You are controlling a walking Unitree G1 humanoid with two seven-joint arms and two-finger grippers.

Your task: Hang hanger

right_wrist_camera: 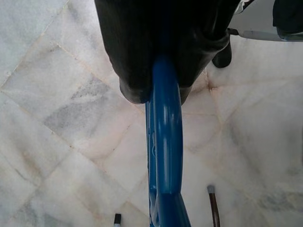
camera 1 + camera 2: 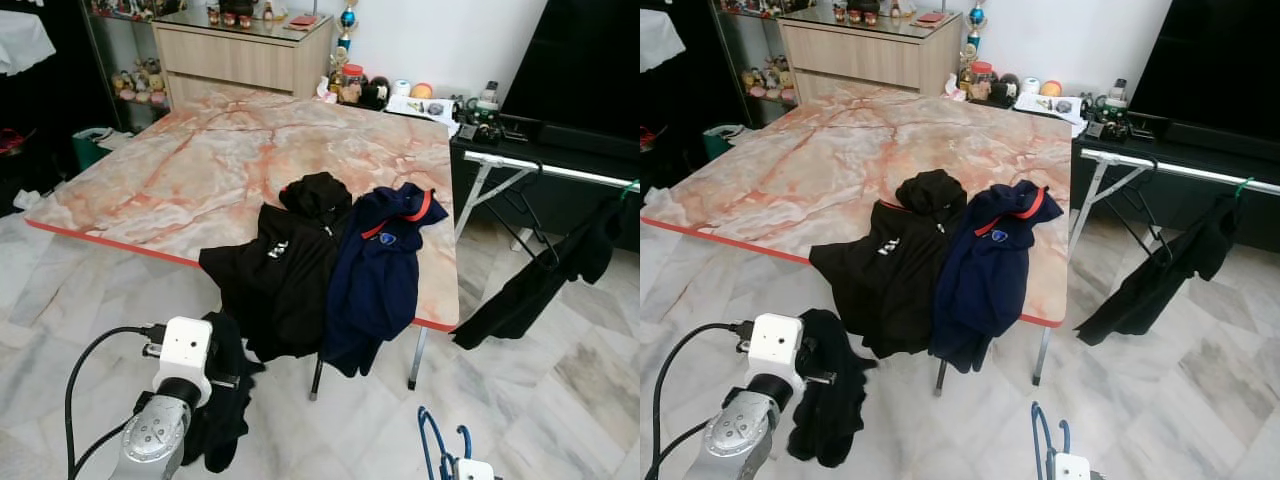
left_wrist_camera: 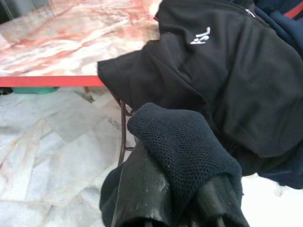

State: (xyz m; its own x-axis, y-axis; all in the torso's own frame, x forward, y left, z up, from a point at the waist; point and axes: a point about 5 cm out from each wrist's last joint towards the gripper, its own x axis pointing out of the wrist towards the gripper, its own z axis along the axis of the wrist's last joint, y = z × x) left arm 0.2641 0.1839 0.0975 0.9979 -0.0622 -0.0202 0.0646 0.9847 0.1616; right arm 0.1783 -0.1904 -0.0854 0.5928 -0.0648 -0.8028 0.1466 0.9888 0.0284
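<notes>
Blue hanger [image 1: 164,142] (glossy plastic), clamped in right gripper [image 1: 163,71] fingers, left gripper [image 3: 177,198] fingers pinching dark garment [image 3: 189,151].

My right hand [image 1: 161,71] pinches the blue hanger [image 1: 164,156], but its hook runs off the picture's edge. Dark knit cloth [image 3: 189,151] drapes over my left hand [image 3: 180,198] and hides the fingertips. The black jacket [image 2: 290,265] covers the near edge of the desk [image 2: 180,170] beneath it.
</notes>
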